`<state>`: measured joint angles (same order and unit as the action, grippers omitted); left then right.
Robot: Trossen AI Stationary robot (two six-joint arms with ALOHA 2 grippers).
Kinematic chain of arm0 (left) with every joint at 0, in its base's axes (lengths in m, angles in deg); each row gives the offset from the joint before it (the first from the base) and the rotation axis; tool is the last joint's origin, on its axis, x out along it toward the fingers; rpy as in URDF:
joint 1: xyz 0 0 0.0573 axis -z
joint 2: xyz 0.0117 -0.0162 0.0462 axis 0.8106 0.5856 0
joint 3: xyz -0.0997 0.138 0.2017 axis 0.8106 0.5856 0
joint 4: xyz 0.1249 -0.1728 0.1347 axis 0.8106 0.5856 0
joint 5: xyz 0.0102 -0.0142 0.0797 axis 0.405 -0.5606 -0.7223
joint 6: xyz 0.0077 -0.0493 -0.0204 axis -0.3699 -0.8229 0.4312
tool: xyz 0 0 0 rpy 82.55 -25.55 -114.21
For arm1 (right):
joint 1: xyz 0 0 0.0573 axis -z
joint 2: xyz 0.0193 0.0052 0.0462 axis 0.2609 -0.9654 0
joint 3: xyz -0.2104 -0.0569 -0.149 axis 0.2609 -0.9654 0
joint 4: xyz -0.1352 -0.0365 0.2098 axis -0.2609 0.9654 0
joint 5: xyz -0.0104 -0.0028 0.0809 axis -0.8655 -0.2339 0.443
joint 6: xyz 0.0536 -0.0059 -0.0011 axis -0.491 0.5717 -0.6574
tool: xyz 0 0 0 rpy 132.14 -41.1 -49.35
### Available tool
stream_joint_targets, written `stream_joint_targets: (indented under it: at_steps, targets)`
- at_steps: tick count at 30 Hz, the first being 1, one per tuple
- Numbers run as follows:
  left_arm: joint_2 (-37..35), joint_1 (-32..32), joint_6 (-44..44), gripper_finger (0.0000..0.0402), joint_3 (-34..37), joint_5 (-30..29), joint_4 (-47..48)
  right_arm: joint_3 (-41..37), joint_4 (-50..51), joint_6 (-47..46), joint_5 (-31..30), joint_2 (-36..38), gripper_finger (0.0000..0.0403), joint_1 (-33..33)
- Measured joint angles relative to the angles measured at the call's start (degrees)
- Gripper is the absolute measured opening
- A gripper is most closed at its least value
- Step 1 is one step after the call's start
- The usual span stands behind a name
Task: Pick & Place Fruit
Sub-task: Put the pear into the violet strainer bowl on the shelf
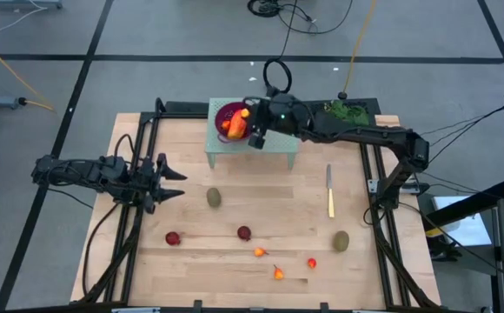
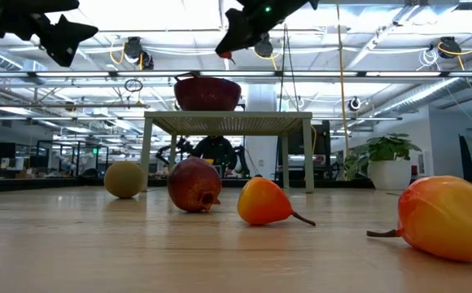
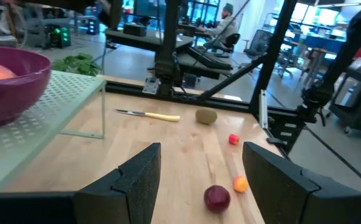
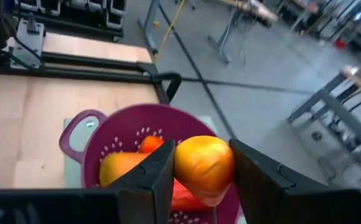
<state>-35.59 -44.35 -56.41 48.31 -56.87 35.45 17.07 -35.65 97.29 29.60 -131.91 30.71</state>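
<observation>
While the right gripper [image 4: 199,171] is hovering over the purple bowl [image 4: 115,134] near the bench's far edge, its fingers are clamping an orange-yellow fruit [image 4: 202,165], probably for dropping in. Left gripper [image 1: 167,181] is waiting at the left edge, fingers spread, empty. Other fruit are sitting scattered on the wooden bench [image 1: 278,196]; open workshop behind.

We saw a yellow-orange fruit [image 4: 203,165] clamped in the right end effector [image 4: 200,180], above more orange fruit [image 1: 232,126] in the bowl at 12 o'clock. On the worktop lay two brown-green ovals [image 1: 214,198] [image 1: 341,240], two dark red balls [image 1: 173,237] [image 1: 244,232] and three small orange-red pieces [image 1: 278,273] toward 6 o'clock.
</observation>
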Motion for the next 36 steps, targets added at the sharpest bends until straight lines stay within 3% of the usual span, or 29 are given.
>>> stream_joint_targets:
  at_steps: [4, 8, 16, 25, 29, 36]
  targets:
    - [0.0, 0.0, 0.0, 0.0228, 0.0, -1.1, 0.2, 1.5, 2.3, -5.6, 1.1, -0.3, 0.0133, 1.1]
    - [0.0, 0.0, -0.2, 0.0228, 0.0, -1.1, 0.2, 2.4, 1.0, -9.1, 7.0, -0.1, 0.0133, 3.1]
    - [0.0, 0.0, -0.6, 0.0228, 0.0, -1.1, 0.2, 2.4, 2.0, -8.9, 7.6, -0.2, 0.0133, 3.6]
    - [0.0, 0.0, -0.1, 0.0228, 0.0, -1.1, 0.3, 2.2, 6.4, 8.7, 7.7, -1.5, 0.0133, 3.5]
    - [0.0, 0.0, 0.1, 0.0228, 0.0, -1.1, 0.3, 2.4, 5.6, 16.7, 14.6, -1.9, 0.0133, 4.0]
    - [0.0, 0.0, -0.1, 0.0228, 0.0, -1.1, 0.3, 2.2, 6.3, 19.6, 16.4, -2.4, 0.0133, 4.7]
